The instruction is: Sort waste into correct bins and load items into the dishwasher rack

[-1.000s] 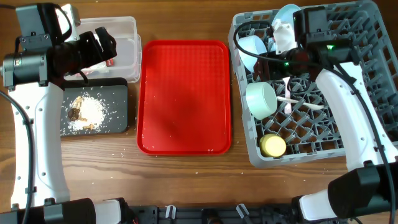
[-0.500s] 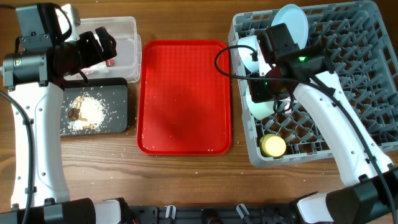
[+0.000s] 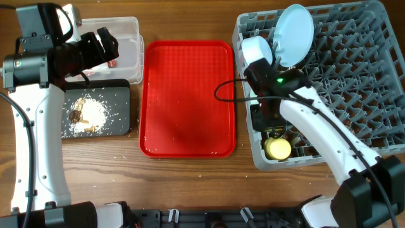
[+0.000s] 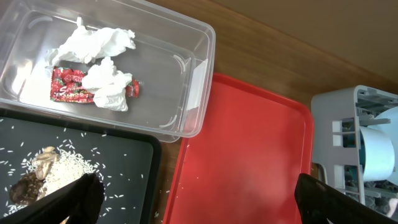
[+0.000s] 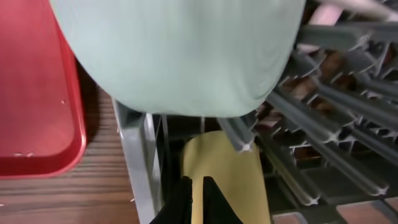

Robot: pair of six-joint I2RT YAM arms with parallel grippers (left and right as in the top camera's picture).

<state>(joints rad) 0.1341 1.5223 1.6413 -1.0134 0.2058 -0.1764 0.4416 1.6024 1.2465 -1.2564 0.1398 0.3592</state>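
Right gripper (image 5: 194, 183) hangs low over the near-left part of the dishwasher rack (image 3: 354, 95). Its two fingers are closed tip to tip, with nothing seen between them. Just past the tips sits the small yellow cup (image 5: 224, 180), in the rack's near-left corner. The pale green bowl (image 5: 180, 56) lies just far of the cup, leaning on the rack's pegs, and its rounded outside fills the top of the right wrist view. Along the same left side, the light blue bowl (image 3: 256, 49) rests in the far-left corner, and the light blue plate (image 3: 295, 26) stands on edge just right of it.

Left of the rack, the red tray (image 3: 186, 98) carries no dishes. At the far left, the clear tub (image 4: 186, 74) holds crumpled white paper (image 4: 99, 81) and a red wrapper (image 4: 62, 84). Touching its near side, the black tray (image 3: 120, 107) holds food scraps and rice (image 3: 85, 113). Left gripper (image 4: 196, 179) hovers above these bins, fingers spread wide, holding nothing.

Sorting and loading look almost finished. The step in hand seems to be settling the green bowl. Doing it well likely means raising the right gripper straight up, clear of the pegs, so it neither nudges the bowl nor tips the cup.
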